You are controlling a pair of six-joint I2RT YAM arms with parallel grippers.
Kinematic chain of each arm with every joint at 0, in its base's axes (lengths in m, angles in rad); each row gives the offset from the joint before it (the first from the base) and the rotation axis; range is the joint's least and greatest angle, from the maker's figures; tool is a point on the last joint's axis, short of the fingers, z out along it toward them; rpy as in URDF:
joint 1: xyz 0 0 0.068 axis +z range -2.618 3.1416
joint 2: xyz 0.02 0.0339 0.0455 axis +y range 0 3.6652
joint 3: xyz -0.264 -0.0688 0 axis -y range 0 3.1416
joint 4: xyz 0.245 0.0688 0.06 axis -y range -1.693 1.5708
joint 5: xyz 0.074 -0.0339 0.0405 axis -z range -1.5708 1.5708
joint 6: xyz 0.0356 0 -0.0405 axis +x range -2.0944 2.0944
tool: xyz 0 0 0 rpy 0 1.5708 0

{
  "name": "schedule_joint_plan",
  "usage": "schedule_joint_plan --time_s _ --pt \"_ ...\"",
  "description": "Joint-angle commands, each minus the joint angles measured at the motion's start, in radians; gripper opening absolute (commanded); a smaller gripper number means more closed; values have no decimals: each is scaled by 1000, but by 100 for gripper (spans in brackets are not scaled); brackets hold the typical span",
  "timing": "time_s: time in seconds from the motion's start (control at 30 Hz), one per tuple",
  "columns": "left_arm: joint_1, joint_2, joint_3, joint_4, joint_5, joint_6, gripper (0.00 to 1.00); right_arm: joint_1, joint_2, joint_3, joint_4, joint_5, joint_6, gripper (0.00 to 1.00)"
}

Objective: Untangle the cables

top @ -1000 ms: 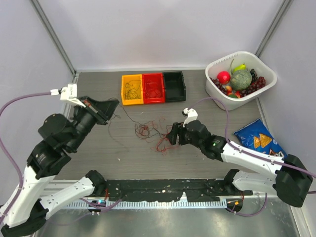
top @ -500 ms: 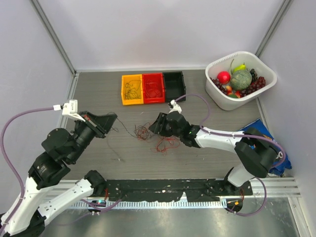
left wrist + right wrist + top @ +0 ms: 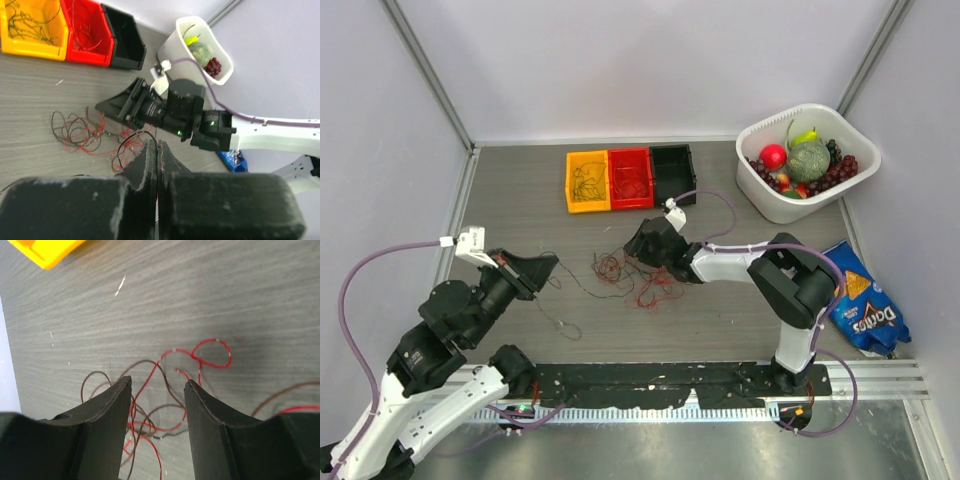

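The cables are a tangle (image 3: 618, 268) of thin red and dark brown wires on the grey table. My left gripper (image 3: 548, 266) is shut on a dark wire (image 3: 131, 136) that runs from its tips (image 3: 156, 142) to the tangle (image 3: 80, 134). My right gripper (image 3: 636, 246) is open and low over the back middle of the tangle. In the right wrist view its jaws (image 3: 158, 384) straddle red and brown loops (image 3: 150, 425) and touch none that I can see. A loose dark wire loop (image 3: 563, 326) lies near the left arm.
Yellow (image 3: 587, 182), red (image 3: 630, 178) and black (image 3: 672, 173) bins stand in a row at the back, the yellow and red ones holding wires. A white basket of fruit (image 3: 807, 160) sits at the far right. A blue chips bag (image 3: 865, 312) lies by the right edge.
My left gripper has drawn back toward the near edge with the dark wire. My right gripper has moved left and away from me to the back middle of the tangle.
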Motion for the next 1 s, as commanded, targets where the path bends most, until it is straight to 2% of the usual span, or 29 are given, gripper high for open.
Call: schedule_joint_plan --time_s 0.0,0.07,0.13,0.17,0.2,0.27,0.4,0.53,0.63,0.67,0.73,0.8,0.87,0.93,0.97 --pt "3 -25 -71 -17 -1 -37 0 -7 34 85 60 44 -36 51" --pt "2 -27 -98 -26 -10 -49 0 -7 46 89 78 44 -41 45" --pt "2 -22 -121 -28 -18 -52 0 -7 49 91 84 51 -56 31" --pt "3 -21 -137 -28 -24 -52 0 -7 41 91 84 53 -70 18" --pt "3 -18 -149 -26 -38 -52 0 -7 18 86 75 50 -78 9" --pt "2 1 -178 -23 -64 -52 0 -7 -38 63 61 36 -101 1" --pt "3 68 -247 19 -81 -72 0 -4 -240 -15 29 -6 -240 1" --pt "3 134 -351 137 -52 -103 1 -1 -486 -46 -129 -19 -364 1" --pt "3 191 -414 231 3 -118 6 -2 -676 -53 -260 -48 -429 1" --pt "3 212 -430 257 28 -126 10 -1 -718 -52 -296 -74 -458 1" --pt "3 260 -450 311 79 -135 26 -1 -822 -52 -333 -105 -481 1" --pt "3 286 -450 369 148 -129 53 -2 -916 -53 -354 -128 -492 1" --pt "2 295 -454 447 236 -115 73 -2 -985 -47 -370 -148 -494 1" --pt "3 291 -465 559 342 -104 85 -2 -1017 -29 -390 -182 -501 1" --pt "3 286 -470 632 382 -103 89 -2 -1023 -23 -396 -200 -503 1"
